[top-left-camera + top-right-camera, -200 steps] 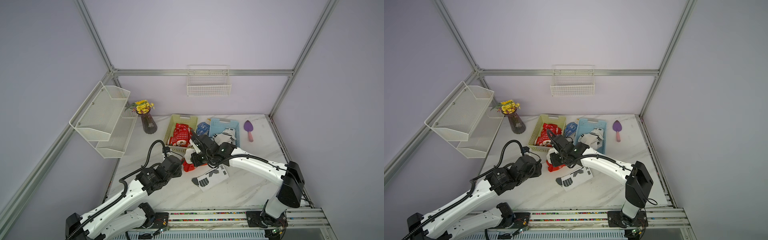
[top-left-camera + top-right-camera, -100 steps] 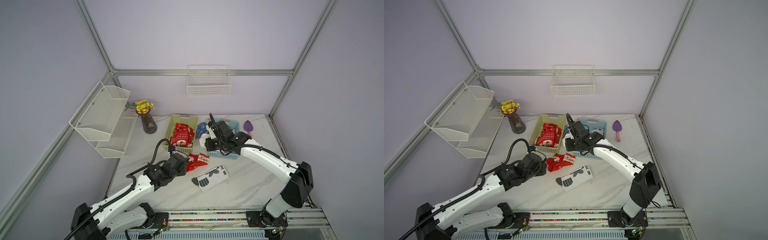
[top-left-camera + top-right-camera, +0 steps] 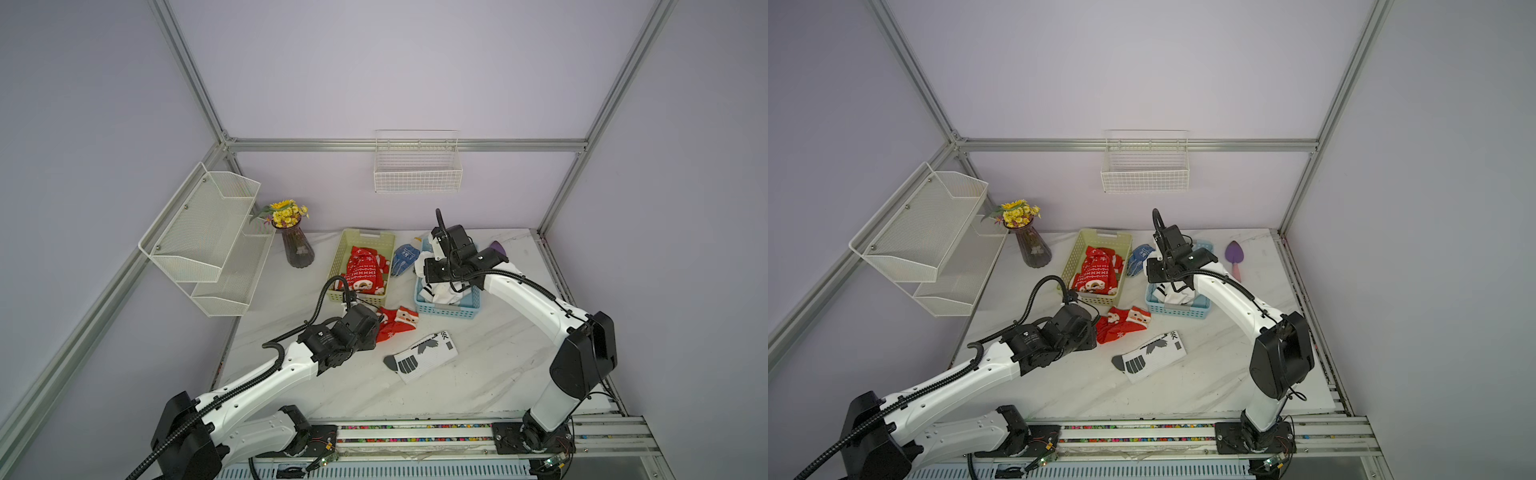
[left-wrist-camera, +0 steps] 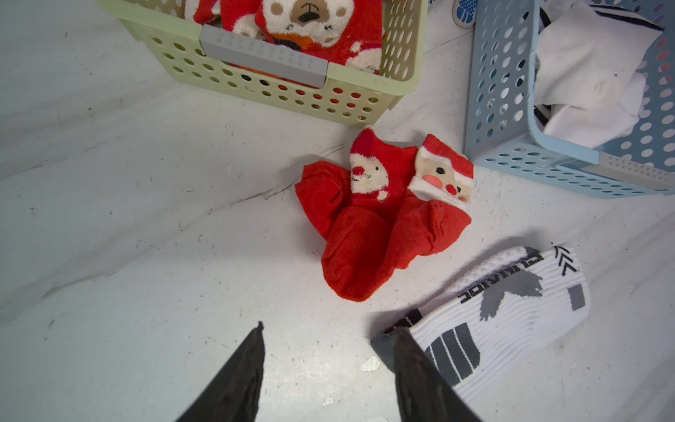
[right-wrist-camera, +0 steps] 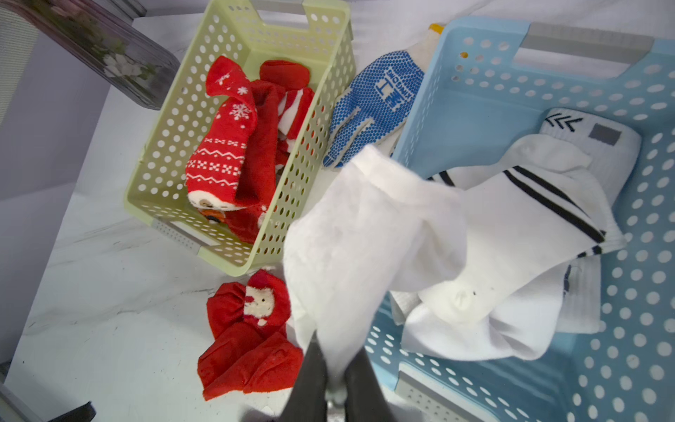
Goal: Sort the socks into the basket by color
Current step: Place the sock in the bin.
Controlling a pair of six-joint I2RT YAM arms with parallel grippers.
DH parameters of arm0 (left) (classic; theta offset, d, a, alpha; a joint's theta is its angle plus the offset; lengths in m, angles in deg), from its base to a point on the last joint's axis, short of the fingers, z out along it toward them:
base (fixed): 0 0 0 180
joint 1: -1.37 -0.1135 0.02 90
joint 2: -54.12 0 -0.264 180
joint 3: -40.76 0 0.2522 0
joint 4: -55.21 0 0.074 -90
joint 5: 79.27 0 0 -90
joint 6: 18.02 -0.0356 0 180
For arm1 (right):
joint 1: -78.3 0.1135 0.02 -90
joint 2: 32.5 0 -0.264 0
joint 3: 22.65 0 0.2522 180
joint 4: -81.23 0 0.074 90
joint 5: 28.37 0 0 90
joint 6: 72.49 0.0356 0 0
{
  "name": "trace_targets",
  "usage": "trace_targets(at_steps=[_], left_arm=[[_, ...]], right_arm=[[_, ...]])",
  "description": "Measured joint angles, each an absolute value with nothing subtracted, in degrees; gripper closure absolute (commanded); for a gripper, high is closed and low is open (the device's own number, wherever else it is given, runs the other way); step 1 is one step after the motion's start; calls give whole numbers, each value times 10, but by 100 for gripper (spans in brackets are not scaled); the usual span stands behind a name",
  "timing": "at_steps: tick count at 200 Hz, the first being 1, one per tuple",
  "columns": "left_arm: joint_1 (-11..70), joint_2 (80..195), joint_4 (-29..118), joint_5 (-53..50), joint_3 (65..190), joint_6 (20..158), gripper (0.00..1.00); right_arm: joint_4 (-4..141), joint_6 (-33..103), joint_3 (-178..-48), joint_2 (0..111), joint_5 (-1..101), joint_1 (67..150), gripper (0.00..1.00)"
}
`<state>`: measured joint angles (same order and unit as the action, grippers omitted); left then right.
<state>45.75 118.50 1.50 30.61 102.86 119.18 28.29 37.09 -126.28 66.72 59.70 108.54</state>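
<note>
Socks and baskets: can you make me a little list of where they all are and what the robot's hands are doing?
green basket: holds red socks
blue basket: holds white socks
right gripper: shut on plain white sock, at the blue basket's edge
left gripper: open, empty, above the table
red Santa socks: bunched on table, close to both baskets
white sock with grey marks: flat on table
blue dotted glove: between the baskets

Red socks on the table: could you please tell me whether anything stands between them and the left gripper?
Nothing visible does: only bare table lies between the open left gripper and the red socks.
</note>
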Motion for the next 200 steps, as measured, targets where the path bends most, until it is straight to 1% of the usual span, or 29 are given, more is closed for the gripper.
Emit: trace_targets(at_steps=[126, 200], left_arm=[[457, 1208, 20, 305, 1039, 1187, 44], [457, 1217, 20, 304, 1049, 1186, 44]], right_arm=[[293, 348, -1319, 786, 592, 1021, 88], [305, 341, -1341, 818, 597, 996, 88]])
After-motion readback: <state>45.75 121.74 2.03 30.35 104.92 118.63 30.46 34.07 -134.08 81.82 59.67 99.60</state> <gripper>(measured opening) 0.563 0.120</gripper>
